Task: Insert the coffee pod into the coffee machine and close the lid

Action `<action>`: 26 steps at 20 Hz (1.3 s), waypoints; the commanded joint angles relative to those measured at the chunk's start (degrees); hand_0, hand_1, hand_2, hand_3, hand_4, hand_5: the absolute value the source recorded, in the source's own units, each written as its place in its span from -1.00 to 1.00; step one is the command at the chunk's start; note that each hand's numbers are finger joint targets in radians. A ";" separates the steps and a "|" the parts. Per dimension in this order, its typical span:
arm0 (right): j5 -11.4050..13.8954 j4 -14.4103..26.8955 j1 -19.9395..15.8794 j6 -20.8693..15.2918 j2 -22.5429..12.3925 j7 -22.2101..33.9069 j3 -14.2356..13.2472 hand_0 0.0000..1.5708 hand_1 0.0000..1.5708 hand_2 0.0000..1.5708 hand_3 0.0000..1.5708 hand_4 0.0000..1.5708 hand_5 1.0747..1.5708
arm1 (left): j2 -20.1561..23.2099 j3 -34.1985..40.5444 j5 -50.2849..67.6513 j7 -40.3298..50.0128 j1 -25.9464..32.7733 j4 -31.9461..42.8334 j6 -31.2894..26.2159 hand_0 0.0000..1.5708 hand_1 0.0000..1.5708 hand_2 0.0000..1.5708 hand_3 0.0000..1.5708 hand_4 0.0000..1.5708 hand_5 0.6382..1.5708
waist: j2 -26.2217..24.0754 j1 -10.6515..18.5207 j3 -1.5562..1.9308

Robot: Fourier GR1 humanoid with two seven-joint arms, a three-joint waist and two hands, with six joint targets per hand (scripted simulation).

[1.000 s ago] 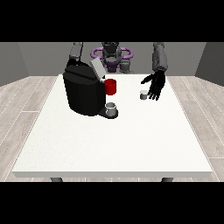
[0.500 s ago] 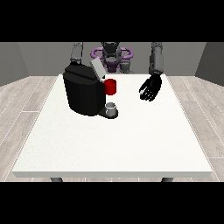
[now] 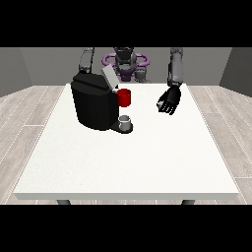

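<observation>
The black coffee machine (image 3: 96,106) stands at the table's left, its grey lid (image 3: 109,78) tilted up and open. A red part (image 3: 125,97) sticks out at its front, above a small grey cup (image 3: 126,120) on the drip tray. The hand at the view's right (image 3: 169,102) reaches down to the table, to the right of the machine and apart from it. Its fingers are curled round the coffee pod, which is almost wholly hidden inside them. The other arm (image 3: 87,60) reaches down behind the machine, and its hand is hidden.
The white table (image 3: 147,162) stretches wide in front of the machine and the hand. Its right edge lies close past the hand. The robot's torso (image 3: 124,61) is behind the table's far edge.
The small grey pod stood on the table beside the hand at the view's right. That hand has curled round it but has not yet lifted it off the table. The machine has not moved.
</observation>
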 commanded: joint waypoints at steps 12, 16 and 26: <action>4.67 5.09 0.76 -4.63 -0.04 2.01 -0.07 -1.00 -1.00 -1.00 -1.00 -1.00 1.00 | -3.66 3.95 1.22 -6.57 -5.88 4.34 -4.14 0.81 0.81 0.78 0.70 -0.37 1.00 | -4.67 2.56 -0.12; 1.06 9.61 0.65 -1.35 -2.89 -3.46 -4.10 -1.00 -1.00 -1.00 -1.00 -1.00 1.00 | -4.84 4.81 1.56 -2.68 -9.34 3.47 -7.90 0.84 0.84 0.82 0.72 -0.33 1.00 | -4.51 1.89 -0.07; 3.14 10.27 3.27 -1.81 0.21 -0.16 -0.46 -1.00 -1.00 -1.00 -1.00 -1.00 1.00 | -4.96 4.94 1.79 2.36 -15.87 0.25 -19.35 0.69 0.69 0.72 0.68 -0.25 1.00 | -12.48 0.97 -0.08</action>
